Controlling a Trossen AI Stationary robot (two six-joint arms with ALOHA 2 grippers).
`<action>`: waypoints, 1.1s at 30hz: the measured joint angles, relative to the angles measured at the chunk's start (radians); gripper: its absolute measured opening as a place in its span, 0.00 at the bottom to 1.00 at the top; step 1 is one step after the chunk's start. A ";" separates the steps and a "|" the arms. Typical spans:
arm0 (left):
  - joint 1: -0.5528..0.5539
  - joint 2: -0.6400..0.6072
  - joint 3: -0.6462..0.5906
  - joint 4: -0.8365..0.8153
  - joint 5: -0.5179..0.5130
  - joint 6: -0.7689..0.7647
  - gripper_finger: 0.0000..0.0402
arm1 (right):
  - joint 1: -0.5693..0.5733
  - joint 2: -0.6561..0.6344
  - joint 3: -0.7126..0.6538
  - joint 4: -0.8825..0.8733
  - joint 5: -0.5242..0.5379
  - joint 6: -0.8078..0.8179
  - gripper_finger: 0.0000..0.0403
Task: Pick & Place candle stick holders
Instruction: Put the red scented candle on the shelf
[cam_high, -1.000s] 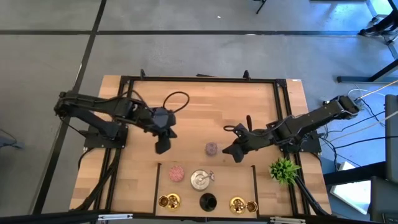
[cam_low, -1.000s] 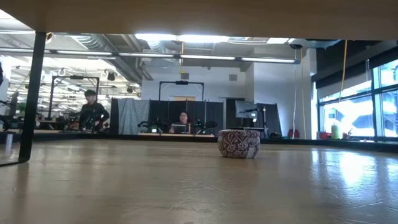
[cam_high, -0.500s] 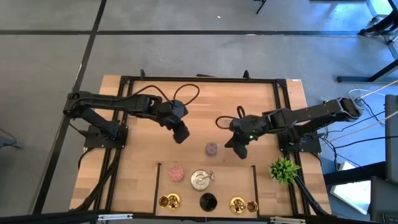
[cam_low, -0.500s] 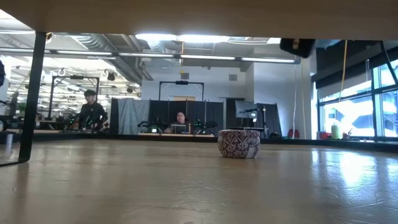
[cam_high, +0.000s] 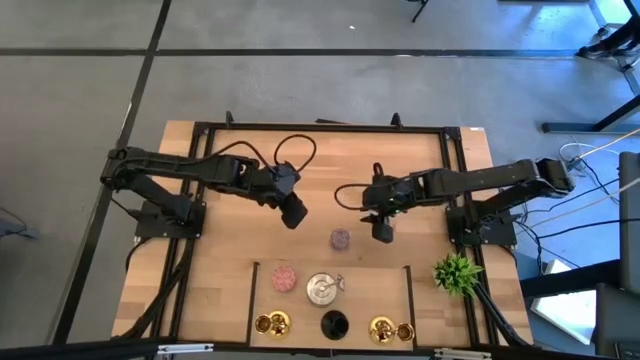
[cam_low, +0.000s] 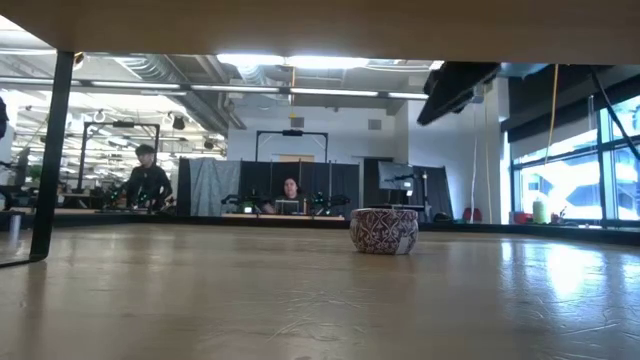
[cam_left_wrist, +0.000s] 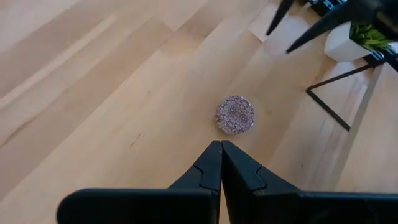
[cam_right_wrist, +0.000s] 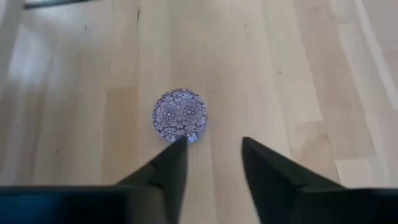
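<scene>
A mauve glittery round holder (cam_high: 341, 239) stands on its base in the middle of the wooden table; it also shows in the low view (cam_low: 384, 230). My right gripper (cam_high: 382, 232) is open and empty, just to the holder's right and above it. In the right wrist view the holder (cam_right_wrist: 180, 115) lies just beyond one fingertip. My left gripper (cam_high: 295, 215) is shut and empty, to the holder's left and a little farther back. In the left wrist view the holder (cam_left_wrist: 235, 114) lies ahead of its fingertips (cam_left_wrist: 221, 144).
Near the front edge stand a pink holder (cam_high: 285, 277), a silver one (cam_high: 323, 289), a black one (cam_high: 334, 324) and gold ones (cam_high: 272, 323) (cam_high: 390, 329) inside a marked area. A green spiky plant (cam_high: 457, 272) stands at the right. Black frame rails border the table.
My left gripper has gone toward the table's right and far edge, closer to the mauve holder. My right arm has swung toward the table's far edge, its gripper turning to point at the near edge beside the holder, and it now shows in the low view. The holder has stayed put.
</scene>
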 joint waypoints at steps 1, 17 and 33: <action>0.000 0.000 0.000 0.000 0.000 0.000 0.00 | -0.001 0.015 0.000 0.008 -0.001 -0.011 0.41; -0.016 0.000 0.000 0.000 0.012 -0.010 0.00 | 0.100 0.171 -0.001 0.138 0.299 -0.063 0.89; -0.058 0.000 0.000 -0.001 0.022 -0.010 0.00 | 0.124 0.276 0.000 0.255 0.126 0.047 0.90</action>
